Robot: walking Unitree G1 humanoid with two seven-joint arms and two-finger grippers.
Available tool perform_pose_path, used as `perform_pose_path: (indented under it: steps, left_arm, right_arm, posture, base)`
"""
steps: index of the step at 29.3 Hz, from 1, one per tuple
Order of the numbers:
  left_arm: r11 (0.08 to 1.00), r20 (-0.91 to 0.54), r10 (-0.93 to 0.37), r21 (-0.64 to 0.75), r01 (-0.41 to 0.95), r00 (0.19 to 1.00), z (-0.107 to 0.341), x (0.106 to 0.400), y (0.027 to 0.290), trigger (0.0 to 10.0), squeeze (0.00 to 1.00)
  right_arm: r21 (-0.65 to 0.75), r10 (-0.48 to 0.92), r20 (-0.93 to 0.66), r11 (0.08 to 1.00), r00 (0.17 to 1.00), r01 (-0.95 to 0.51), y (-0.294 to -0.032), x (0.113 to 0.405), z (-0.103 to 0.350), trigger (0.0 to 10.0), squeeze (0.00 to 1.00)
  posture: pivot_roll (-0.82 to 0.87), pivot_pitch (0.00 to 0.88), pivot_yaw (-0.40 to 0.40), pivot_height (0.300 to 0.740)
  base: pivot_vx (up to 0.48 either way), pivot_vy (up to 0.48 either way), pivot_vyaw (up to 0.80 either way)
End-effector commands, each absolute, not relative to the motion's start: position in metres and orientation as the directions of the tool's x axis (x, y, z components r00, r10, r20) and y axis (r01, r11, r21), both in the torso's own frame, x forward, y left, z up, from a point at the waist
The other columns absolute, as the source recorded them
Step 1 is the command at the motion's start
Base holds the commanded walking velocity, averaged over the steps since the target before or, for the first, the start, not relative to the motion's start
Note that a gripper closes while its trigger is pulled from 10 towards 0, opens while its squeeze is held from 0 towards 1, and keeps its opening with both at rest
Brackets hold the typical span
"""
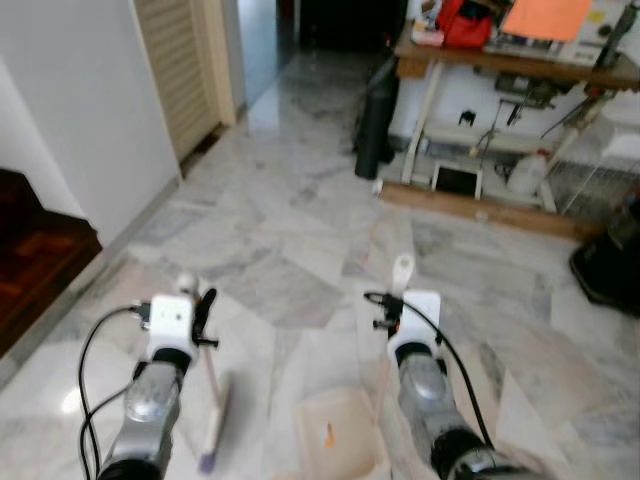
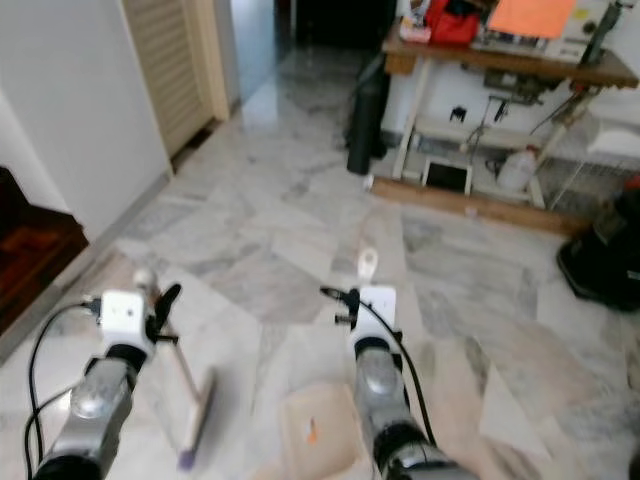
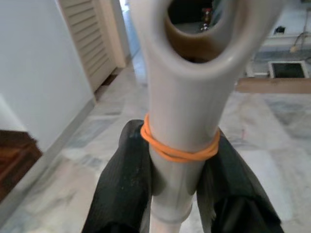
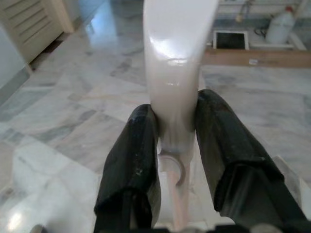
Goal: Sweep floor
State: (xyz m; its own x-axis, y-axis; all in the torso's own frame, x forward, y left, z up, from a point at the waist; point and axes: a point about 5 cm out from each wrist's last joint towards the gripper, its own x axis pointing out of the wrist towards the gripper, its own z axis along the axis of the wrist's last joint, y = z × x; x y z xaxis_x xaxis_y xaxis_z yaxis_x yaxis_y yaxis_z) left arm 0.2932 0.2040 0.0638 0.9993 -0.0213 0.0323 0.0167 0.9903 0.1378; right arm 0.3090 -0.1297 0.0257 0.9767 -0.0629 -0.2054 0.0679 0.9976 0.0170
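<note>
1. Broom head: blurred; you cannot make out its bristles.
2. Dustpan: its near part runs off the picture's lower edge, and the orange mark on it is too small to read.
3. Broom handle: its looped top is cut by the wrist view's upper edge.
4. Tabletop: the clutter on it is blurred and cropped above.

A louvred door stands at the far left beside a white wall. A wooden workbench at the far right carries a red bag and an orange sheet. A white jug sits below it. A black cylindrical object stands beside the bench leg.
</note>
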Motion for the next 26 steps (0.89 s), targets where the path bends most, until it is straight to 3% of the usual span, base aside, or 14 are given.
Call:
perform_pose_path:
  steps: [1, 9, 17, 26]
  left_arm:
    - [0.991, 0.068, -0.05, 0.131, 0.041, 0.996, 0.0712, 0.2982, 0.1962, 10.0, 0.0]
    - [0.991, 0.072, -0.045, 0.127, 0.036, 0.996, 0.0718, 0.2984, 0.1959, 10.0, 0.0]
    - [0.993, 0.081, -0.046, 0.114, 0.037, 0.996, 0.0723, 0.2984, 0.1939, 10.0, 0.0]
    - [0.993, 0.087, -0.044, 0.114, 0.034, 0.995, 0.0728, 0.2984, 0.1921, 10.0, 0.0]
  right_arm:
    - [0.033, -0.065, -0.148, 0.997, 0.987, 0.07, -0.1274, 0.3187, 0.0393, 10.0, 0.0]
    - [0.034, -0.064, -0.146, 0.997, 0.987, 0.07, -0.1278, 0.3193, 0.0401, 10.0, 0.0]
    - [0.04, -0.062, -0.148, 0.997, 0.987, 0.068, -0.1284, 0.3201, 0.0405, 10.0, 0.0]
    - [0.04, -0.054, -0.151, 0.997, 0.987, 0.061, -0.1283, 0.3202, 0.0403, 10.0, 0.0]
  posture:
    - [0.02, 0.0, -0.016, 0.74]
    - [0.02, 0.0, -0.02, 0.74]
    - [0.02, 0.0, -0.025, 0.74]
    - [0.02, 0.0, -0.03, 0.74]
  base:
    - [0.315, 0.0, 0.0]
    - [0.314, 0.0, 0.0]
    - [0.0, 0.0, 0.0]
    - [0.0, 0.0, -0.79]
